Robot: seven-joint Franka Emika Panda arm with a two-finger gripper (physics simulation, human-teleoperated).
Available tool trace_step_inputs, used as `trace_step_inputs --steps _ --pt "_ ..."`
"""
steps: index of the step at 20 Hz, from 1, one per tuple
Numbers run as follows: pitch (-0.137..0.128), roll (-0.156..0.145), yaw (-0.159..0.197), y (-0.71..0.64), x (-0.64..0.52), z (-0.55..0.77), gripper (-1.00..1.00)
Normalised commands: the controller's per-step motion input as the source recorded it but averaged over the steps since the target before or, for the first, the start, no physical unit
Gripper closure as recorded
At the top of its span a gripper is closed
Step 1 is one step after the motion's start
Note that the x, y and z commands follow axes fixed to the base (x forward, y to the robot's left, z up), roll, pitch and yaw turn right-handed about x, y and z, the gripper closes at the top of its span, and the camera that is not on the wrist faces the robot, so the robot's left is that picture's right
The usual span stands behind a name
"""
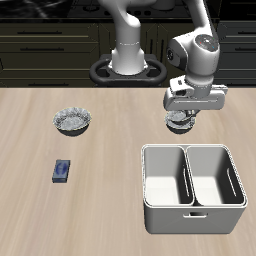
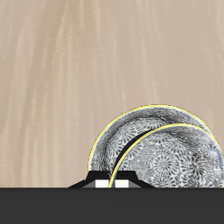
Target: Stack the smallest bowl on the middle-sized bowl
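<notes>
End effector: the end effector [image 1: 180,119] hangs low over the back part of the tabletop [image 1: 110,200], just behind the white bin
Fingers: in the wrist view the end effector [image 2: 113,184] shows its two fingertips close together, and whether they pinch a rim cannot be told
Smallest bowl: the smallest bowl [image 2: 171,164] lies directly under the end effector, its yellow-edged rim running up to the fingertips
Middle-sized bowl: the middle-sized bowl [image 2: 107,144] appears as the wider patterned arc around the smallest bowl, the two rims offset and crossing at the right
Contact: whether the smaller bowl rests in the larger or hangs just above it cannot be told
Largest bowl: a third patterned bowl [image 1: 74,121] stands alone, well apart from the other two
White bin: a two-compartment bin [image 1: 186,181] sits by the table's front edge
Blue object: a small blue block [image 1: 62,171] lies in front of the lone bowl
</notes>
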Motion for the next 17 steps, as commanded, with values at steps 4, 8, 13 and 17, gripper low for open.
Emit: trace_step_inputs --steps 4,8,13,17 --pt "0.021 0.052 -0.009 0.21 -0.11 -0.12 1.0" --pt "0.024 0.075 -0.011 0.09 0.02 -0.01 -1.0" --pt "-0.005 0.0 -0.017 0.01 0.09 0.05 -1.0" --pt "-0.02 0.001 -0.004 0.05 0.05 0.07 -1.0"
